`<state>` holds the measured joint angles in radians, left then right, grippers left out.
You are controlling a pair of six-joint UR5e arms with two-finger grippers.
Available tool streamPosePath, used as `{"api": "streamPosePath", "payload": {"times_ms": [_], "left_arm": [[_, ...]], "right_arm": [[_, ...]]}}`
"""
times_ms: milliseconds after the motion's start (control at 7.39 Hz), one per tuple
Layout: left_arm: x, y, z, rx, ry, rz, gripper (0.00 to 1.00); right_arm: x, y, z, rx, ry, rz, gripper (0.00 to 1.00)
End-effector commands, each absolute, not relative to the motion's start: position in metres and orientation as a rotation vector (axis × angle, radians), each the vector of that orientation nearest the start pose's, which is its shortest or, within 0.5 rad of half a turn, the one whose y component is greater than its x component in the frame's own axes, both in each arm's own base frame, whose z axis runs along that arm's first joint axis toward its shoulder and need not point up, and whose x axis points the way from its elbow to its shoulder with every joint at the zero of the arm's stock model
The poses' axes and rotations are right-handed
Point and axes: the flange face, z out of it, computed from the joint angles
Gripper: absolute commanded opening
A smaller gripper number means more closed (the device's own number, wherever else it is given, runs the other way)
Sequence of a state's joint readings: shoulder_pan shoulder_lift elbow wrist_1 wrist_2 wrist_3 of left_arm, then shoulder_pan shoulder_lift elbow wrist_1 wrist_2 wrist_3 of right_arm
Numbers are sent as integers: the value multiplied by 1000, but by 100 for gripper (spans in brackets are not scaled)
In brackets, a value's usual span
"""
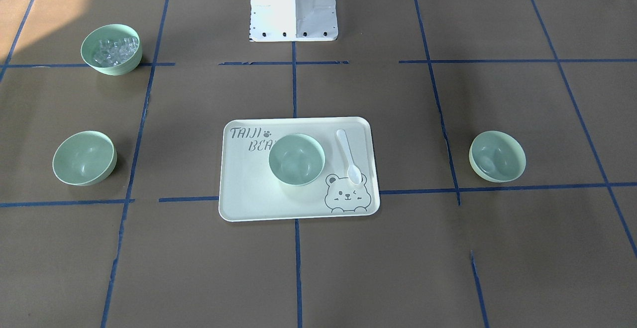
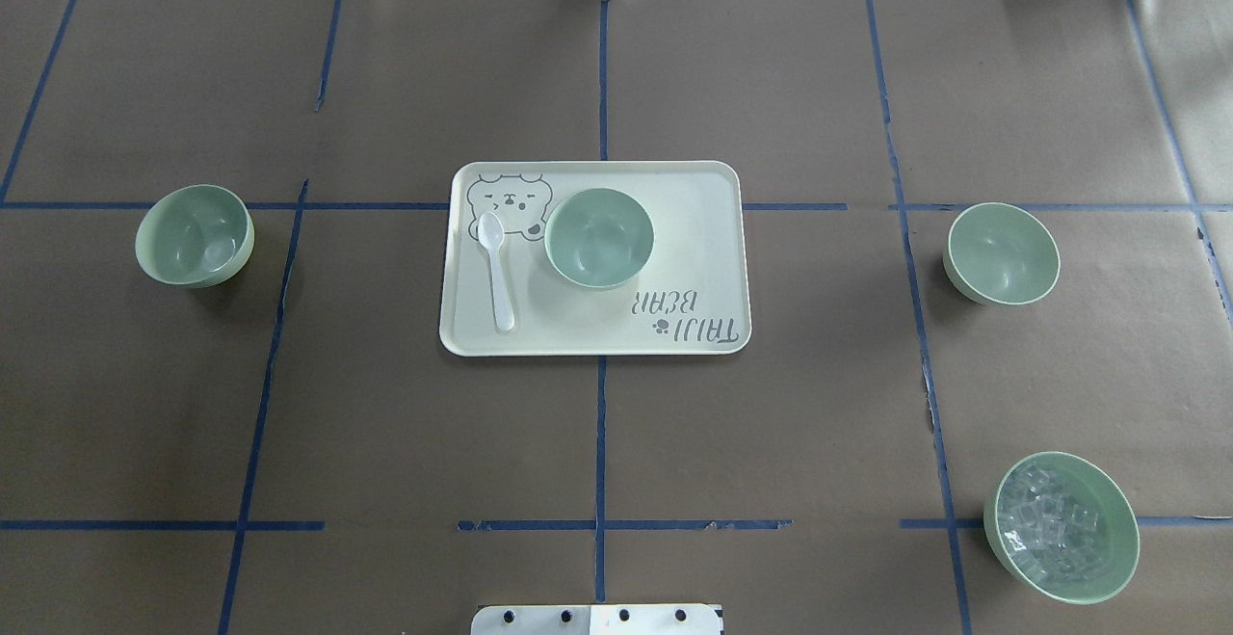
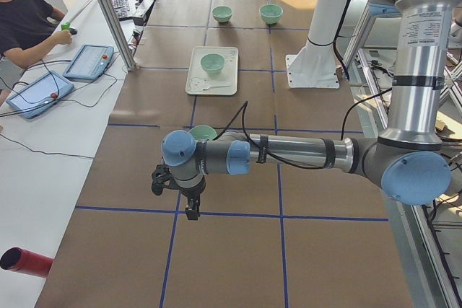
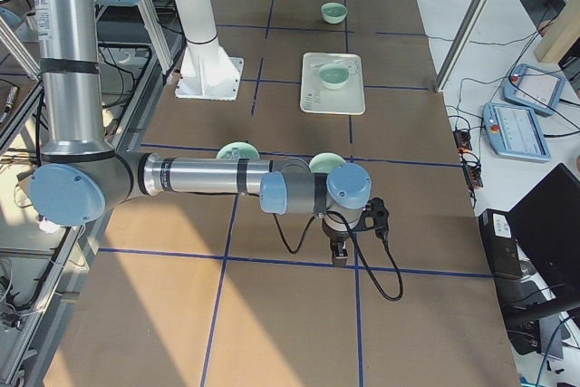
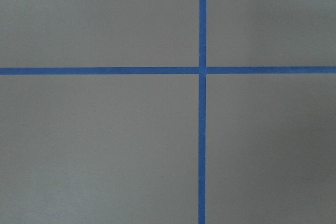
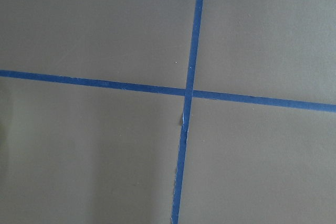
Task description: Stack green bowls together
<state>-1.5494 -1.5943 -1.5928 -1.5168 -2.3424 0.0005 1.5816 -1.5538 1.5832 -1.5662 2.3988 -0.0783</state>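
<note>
Three green bowls sit apart: middle bowl point(image 2: 598, 236) on tray point(image 2: 713, 259), left bowl point(image 2: 195, 234) and right bowl point(image 2: 1002, 252) on bare table point(image 2: 433, 442), well out to either side.
Left arm point(image 3: 289, 153) nearer left bowl, right arm point(image 4: 199, 176) nearer right bowl.
Each outer bowl lies inboard of its jaws, toward tray.
Wrist views show only tape cross point(image 5: 202, 70), no bowl.
Left jaws, right jaws: apart or together, cannot tell.
Ice-cube bowl point(image 2: 1062, 527) not for stacking.
</note>
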Motion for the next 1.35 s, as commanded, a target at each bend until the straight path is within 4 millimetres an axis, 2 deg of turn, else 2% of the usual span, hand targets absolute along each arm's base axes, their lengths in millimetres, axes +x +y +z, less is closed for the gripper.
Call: {"api": "streamPosePath", "payload": {"times_ms": [0, 271, 406, 677, 812, 1218], "left_arm": [[-53, -507, 627, 14, 773, 27, 100], [-36, -518, 578, 105, 794, -3, 100], [-7, -523, 564, 139, 814, -19, 100], [71, -520, 548, 127, 873, -46, 100], [99, -517, 543, 122, 899, -65, 100], [165, -510, 530, 119, 904, -164, 100]], "right_arm": [[65, -501, 637, 74, -829, -80, 100], [65, -502, 634, 79, -829, -80, 100], [65, -503, 629, 78, -831, -60, 100], [59, -505, 627, 71, -830, -59, 100], [57, -514, 618, 87, -828, -71, 100], [55, -533, 596, 126, -823, -93, 100]]}}
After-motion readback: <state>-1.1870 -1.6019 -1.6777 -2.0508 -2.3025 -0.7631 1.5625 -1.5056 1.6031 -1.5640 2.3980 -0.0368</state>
